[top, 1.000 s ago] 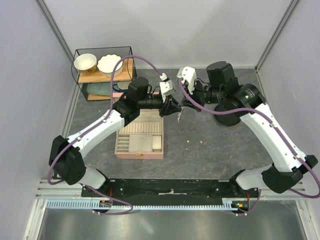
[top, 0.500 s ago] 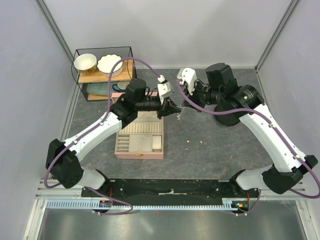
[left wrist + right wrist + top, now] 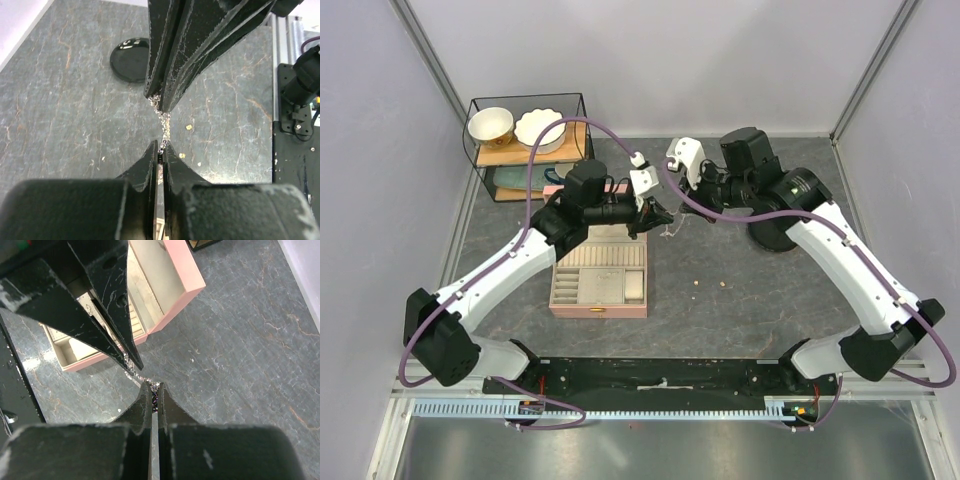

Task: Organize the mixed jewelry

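Far left: wire shelf [image 3: 525, 160] holding two bowls [image 3: 491, 125]. Pink box [image 3: 598, 311] sits open on bench [image 3: 740, 320], left of centre. Just beyond its far right corner I see left hand [image 3: 161, 150] pinched tight on one end of silvery chain [image 3: 164, 122], lifted off bench. Right hand [image 3: 154, 390] meets it tip to tip, also clamped on chain, short stretch strung between them. Gold beads [image 3: 696, 286] lie loose on bench right of box, nearer than hands. Black disc stand [image 3: 770, 238] further right, partly under right arm [image 3: 840, 260].
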